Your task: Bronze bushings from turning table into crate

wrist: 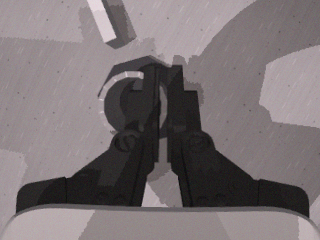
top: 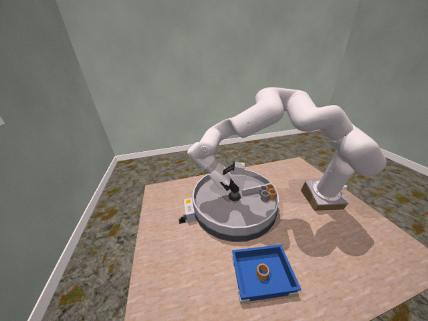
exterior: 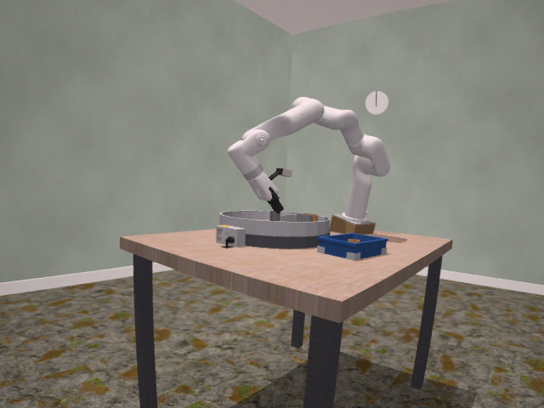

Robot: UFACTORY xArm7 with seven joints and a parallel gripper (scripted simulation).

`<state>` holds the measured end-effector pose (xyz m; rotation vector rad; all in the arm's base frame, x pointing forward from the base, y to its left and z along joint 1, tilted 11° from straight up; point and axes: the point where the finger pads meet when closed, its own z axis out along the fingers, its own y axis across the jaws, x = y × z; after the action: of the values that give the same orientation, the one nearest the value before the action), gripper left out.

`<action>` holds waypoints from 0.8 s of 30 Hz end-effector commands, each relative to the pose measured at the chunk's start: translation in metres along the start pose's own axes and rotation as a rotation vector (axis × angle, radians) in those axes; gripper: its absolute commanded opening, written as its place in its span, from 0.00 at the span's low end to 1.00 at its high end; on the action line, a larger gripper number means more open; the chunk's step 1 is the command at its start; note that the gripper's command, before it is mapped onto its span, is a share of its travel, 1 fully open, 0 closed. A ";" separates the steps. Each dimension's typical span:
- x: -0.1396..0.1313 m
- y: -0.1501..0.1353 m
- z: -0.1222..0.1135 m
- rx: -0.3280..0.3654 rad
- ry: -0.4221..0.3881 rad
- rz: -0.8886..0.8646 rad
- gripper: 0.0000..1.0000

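The grey turning table (top: 238, 226) (exterior: 280, 228) stands mid-table. My gripper (top: 234, 190) (exterior: 276, 206) (wrist: 163, 86) reaches down over its centre. It is shut on the wall of a steel bushing (top: 235, 196) (exterior: 275, 216) (wrist: 106, 90), one finger inside the ring and one outside. The bushing is low over the disc; I cannot tell whether it touches. At the right rim, by a grey bar (top: 250, 189) (wrist: 102, 20), stand a steel bushing (top: 264, 196) and a bronze bushing (top: 272, 194), with more bushings just behind them. One bronze bushing (top: 263, 269) (exterior: 354, 240) lies in the blue crate (top: 249, 288) (exterior: 351, 249).
A small white control box (top: 188, 207) (exterior: 229, 235) sits against the turning table's left side. The arm's base (top: 323, 200) stands at the table's right back. The crate is in front of the turning table, near the table's front edge.
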<state>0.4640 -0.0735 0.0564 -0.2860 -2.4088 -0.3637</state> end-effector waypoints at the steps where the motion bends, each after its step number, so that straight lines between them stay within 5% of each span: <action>1: 0.000 0.000 -0.002 0.000 -0.005 0.000 0.00; 24: -0.002 0.000 0.000 0.000 -0.005 0.000 0.00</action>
<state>0.4643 -0.0729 0.0529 -0.2860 -2.4089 -0.3637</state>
